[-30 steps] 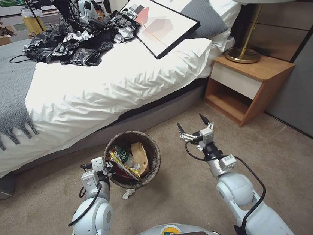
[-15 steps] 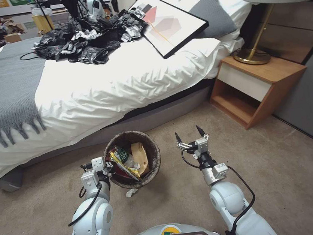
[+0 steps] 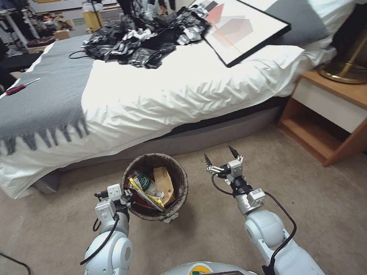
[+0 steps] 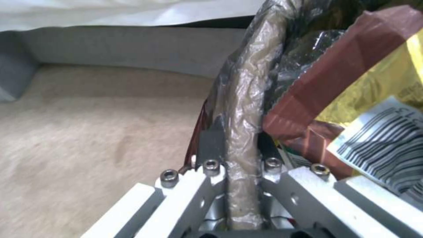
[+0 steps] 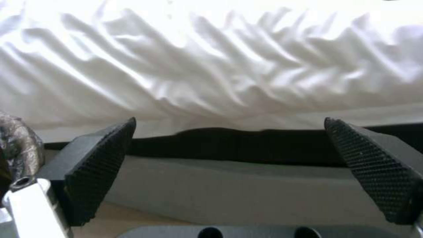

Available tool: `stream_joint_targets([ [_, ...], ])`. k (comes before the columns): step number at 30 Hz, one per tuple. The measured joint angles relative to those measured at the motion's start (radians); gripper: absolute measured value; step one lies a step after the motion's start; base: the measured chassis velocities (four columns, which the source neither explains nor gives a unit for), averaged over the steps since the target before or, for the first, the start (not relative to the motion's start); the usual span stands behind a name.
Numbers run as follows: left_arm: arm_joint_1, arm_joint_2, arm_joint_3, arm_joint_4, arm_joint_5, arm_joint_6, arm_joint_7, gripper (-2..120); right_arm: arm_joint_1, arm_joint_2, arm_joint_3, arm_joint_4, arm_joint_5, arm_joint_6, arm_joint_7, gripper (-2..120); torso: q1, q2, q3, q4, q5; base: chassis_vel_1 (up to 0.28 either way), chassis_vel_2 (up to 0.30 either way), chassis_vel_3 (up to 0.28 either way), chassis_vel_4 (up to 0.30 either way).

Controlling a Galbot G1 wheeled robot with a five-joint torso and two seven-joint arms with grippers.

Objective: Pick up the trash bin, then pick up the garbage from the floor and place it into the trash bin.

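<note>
My left gripper [image 3: 126, 200] holds the trash bin [image 3: 176, 173], a small round bucket with a dark liner, just above the carpet in front of me. In the left wrist view that gripper [image 4: 240, 148] is shut on the liner-covered rim [image 4: 242, 92]. Garbage lies inside the bin: a green-labelled bottle [image 3: 142, 181], a tan paper bag [image 3: 164, 184] and a yellow wrapper [image 3: 150, 199]. A small white scrap [image 3: 171, 218] lies on the floor by the bin's near side. To the right of the bin my right gripper [image 3: 221, 158] is open and holds nothing, its pads [image 5: 101, 165] wide apart facing the bed base.
The bed [image 3: 178, 89] fills the space ahead, with a grey throw [image 3: 38, 101], a heap of black bags [image 3: 146, 42] and a framed picture [image 3: 241, 25] on it. A wooden nightstand [image 3: 340, 115] stands at the right. A black cable [image 3: 7, 259] runs over the carpet at the left.
The whole picture has shifted right, so the camera has turned left. My right arm moved down a little. The left gripper kept its hold on the bin.
</note>
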Motion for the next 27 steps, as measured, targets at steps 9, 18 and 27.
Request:
stream_joint_targets([
  [9, 0.0, 0.0, 0.0, 0.0, 0.0, 0.0, 0.0, 0, 0.016, -0.004, -0.003, -0.012, 0.001, 0.002, -0.007, 100, 0.0, 0.0, 0.0, -0.0001, 0.0, 0.112, 0.12, 0.123, 0.111],
  [18, 0.0, 0.0, 0.0, 0.0, 0.0, 0.0, 0.0, 0, 0.016, -0.021, 0.005, -0.026, 0.003, 0.005, -0.026, 100, 0.0, 0.0, 0.0, -0.0001, 0.0001, 0.119, 0.112, 0.12, 0.121],
  [27, 0.0, 0.0, -0.002, 0.0, 0.0, 0.0, 0.0, 0, 0.022, -0.047, 0.019, -0.047, 0.006, 0.013, -0.05, 100, 0.0, 0.0, 0.0, -0.0002, 0.0001, 0.075, 0.063, 0.061, 0.06],
])
